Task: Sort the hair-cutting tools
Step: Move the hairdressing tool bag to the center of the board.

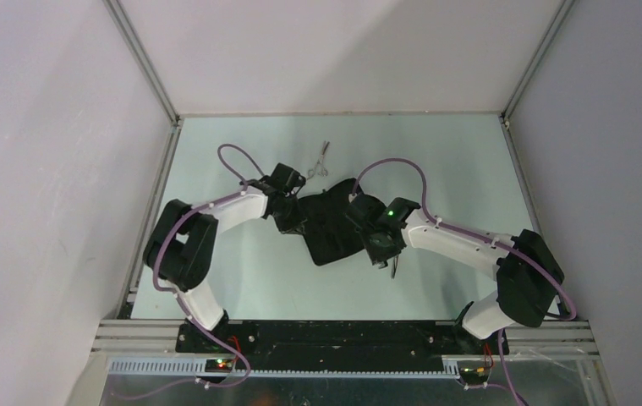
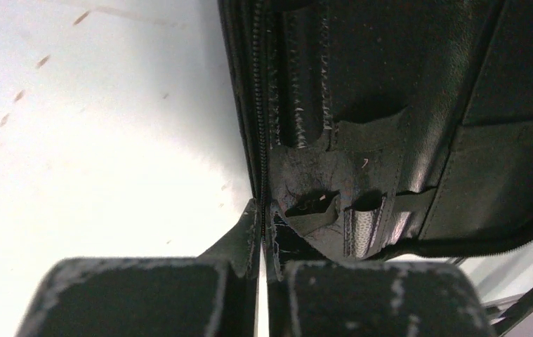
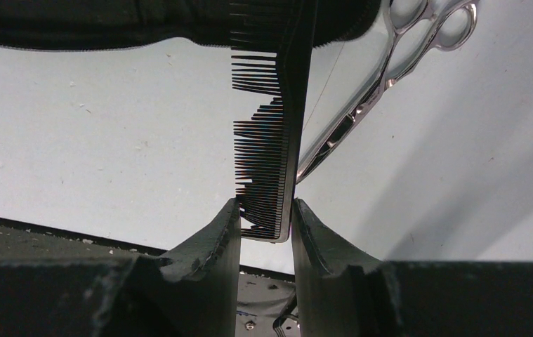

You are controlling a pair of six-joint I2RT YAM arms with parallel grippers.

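Low, left hand (image 2: 262, 212) tight on case (image 2: 390, 70) edge.

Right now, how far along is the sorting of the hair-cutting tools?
Done: the case lies open. In hand: the right end effector grips a comb, the left end effector pinches the case's edge. Left: scissors lie on the table, unsorted.

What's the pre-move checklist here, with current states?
1. Left fingers shut on the zipper edge of the black case: ok.
2. Case lying open, inner pockets exposed: ok.
3. Comb pinched between the right fingers: ok, though held by one end only.
4. Comb clear of the scissors beside it: cannot tell.
5. Free pocket for the comb: cannot tell.
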